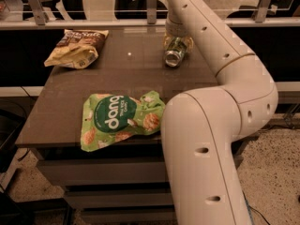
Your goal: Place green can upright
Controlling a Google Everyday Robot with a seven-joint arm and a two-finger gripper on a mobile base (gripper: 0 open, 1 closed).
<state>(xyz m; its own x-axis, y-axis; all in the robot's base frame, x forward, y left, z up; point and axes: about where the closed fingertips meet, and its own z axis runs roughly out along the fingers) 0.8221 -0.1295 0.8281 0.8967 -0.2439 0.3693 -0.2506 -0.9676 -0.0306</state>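
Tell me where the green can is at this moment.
In the camera view the green can is tilted, not upright, near the far edge of the table, right of centre, directly under the gripper and beyond the dang snack bag.

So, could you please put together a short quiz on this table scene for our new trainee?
1. True or false: the slim green metal drink can stands upright.
2. Where is the pincer? A) over the near edge of the dark table B) at the can, by the table's far edge C) off the table
3. Fill in: the word printed on the flat green snack bag is ____.
Key: 1 false, it is tilted, with its silver end towards the camera; 2 B; 3 dang.
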